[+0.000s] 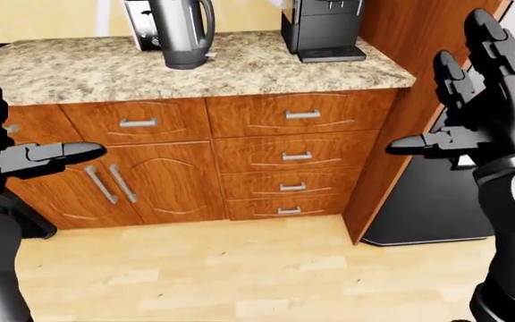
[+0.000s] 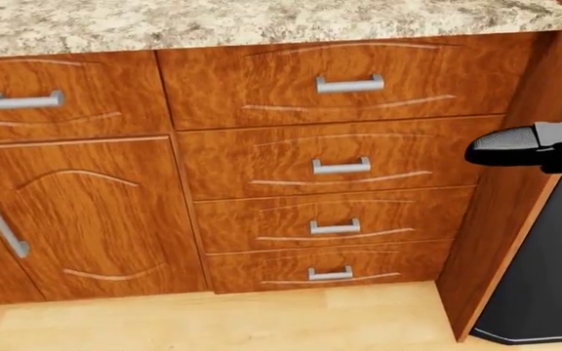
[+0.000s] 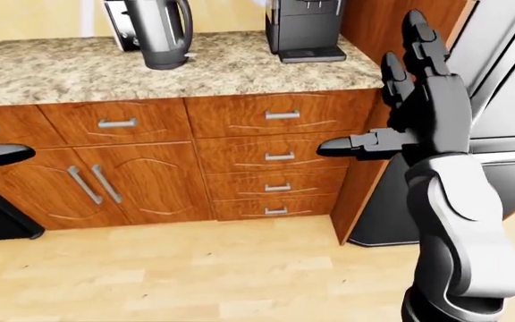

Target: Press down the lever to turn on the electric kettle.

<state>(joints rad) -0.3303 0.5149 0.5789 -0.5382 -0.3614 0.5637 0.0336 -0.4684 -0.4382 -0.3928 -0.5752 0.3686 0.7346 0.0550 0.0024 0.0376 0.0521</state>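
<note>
Nearest, at the right of the right-eye view, the right hand (image 3: 419, 114) is raised with fingers spread and empty; the left hand (image 1: 25, 157) at the left edge is also spread. Behind them the drawers (image 1: 291, 157) are closed. The electric kettle (image 1: 183, 30) stands upper left on the granite counter (image 1: 240, 67), the coffee machine (image 1: 322, 28) well apart to its right.

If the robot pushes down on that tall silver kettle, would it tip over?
Probably not from a straight downward press: the kettle stands upright on a base on the counter. Being tall and narrow, a sideways shove might topple it. Its shiny body looks slippery.
</note>
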